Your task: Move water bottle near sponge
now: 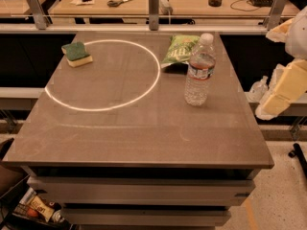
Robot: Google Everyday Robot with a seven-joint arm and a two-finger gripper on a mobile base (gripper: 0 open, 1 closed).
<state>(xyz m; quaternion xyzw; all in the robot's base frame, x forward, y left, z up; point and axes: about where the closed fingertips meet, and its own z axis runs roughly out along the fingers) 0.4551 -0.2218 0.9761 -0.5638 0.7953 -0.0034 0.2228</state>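
The water bottle stands upright on the right half of the brown table; it is clear and ribbed, with a white cap and a white label. The sponge, dark green over pale yellow, lies at the far left of the table on the edge of a bright light ring. The two are far apart. My gripper hangs at the right edge of the view, off the table and to the right of the bottle, touching neither thing.
A crinkled green snack bag lies just behind and left of the bottle. A small clear pump bottle sits on a lower ledge to the right. A railing with posts and a desk with scissors run along the back.
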